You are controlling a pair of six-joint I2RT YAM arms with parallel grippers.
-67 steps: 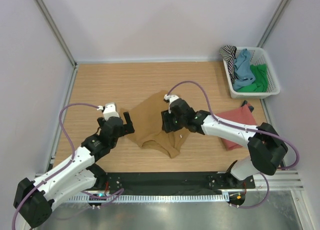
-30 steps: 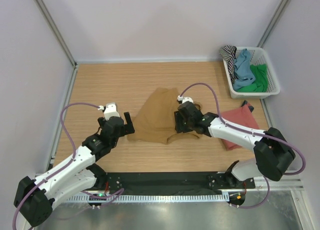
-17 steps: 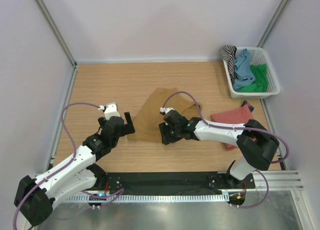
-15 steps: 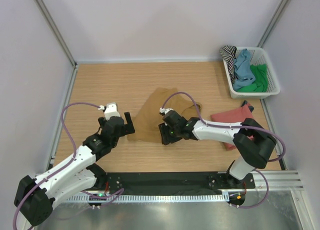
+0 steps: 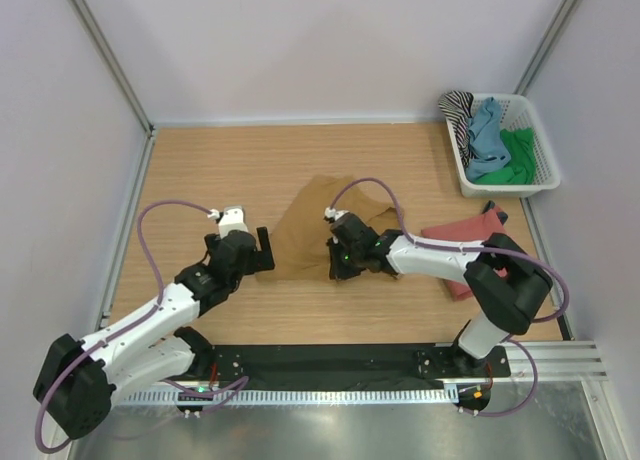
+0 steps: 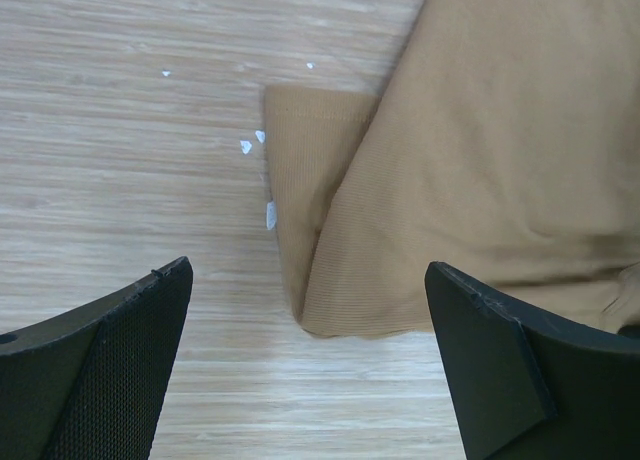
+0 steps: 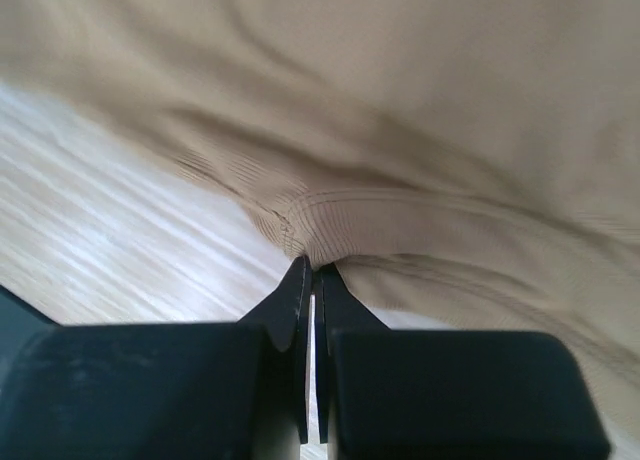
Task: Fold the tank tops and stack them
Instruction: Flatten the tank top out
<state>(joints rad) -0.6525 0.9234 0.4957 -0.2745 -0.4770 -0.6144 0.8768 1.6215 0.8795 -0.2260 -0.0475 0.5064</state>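
The ochre-brown tank top (image 5: pixel 308 225) lies crumpled and partly folded mid-table. My right gripper (image 5: pixel 336 271) sits at its near edge, shut, pinching a puckered bit of hem (image 7: pixel 318 223) at the fingertips of the right gripper (image 7: pixel 312 275). My left gripper (image 5: pixel 259 260) stands wide open at the cloth's left corner. In the left wrist view a folded corner of the tank top (image 6: pixel 330 300) lies just ahead of the left gripper (image 6: pixel 310 380), untouched. The rust-red tank top (image 5: pixel 482 236) lies flat to the right, partly under my right arm.
A white basket (image 5: pixel 541 170) at the back right holds striped (image 5: pixel 458 106), blue (image 5: pixel 487 135) and green (image 5: pixel 519 148) cloth. Metal frame posts stand at the table's back corners. White specks (image 6: pixel 246 146) dot the wood beside the cloth.
My right gripper swept back left along the ochre top's near edge and shut on its hem. The left gripper lowered slightly at the cloth's corner, still open.
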